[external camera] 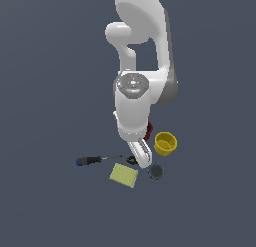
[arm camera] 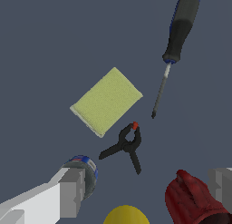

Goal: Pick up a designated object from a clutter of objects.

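Observation:
The small black X-shaped clamp [arm camera: 127,146] with a red-orange tip lies flat on the ground in the wrist view, between the pad and the cups. In the exterior view only a bit of the clamp [external camera: 131,160] shows beside the hand. My gripper [arm camera: 147,187] is open and empty, its two grey fingers [arm camera: 70,191] wide apart, hovering above the clutter close to the clamp without touching it. In the exterior view my gripper [external camera: 142,157] hangs low over the group.
A pale yellow-green pad [arm camera: 107,101] [external camera: 123,175] and a black-handled screwdriver [arm camera: 174,46] [external camera: 95,160] lie beside the clamp. A dark round disc [external camera: 156,171] [arm camera: 86,166], a yellow cup [external camera: 165,143] [arm camera: 127,215] and a red mug [arm camera: 192,200] [external camera: 148,131] are close by.

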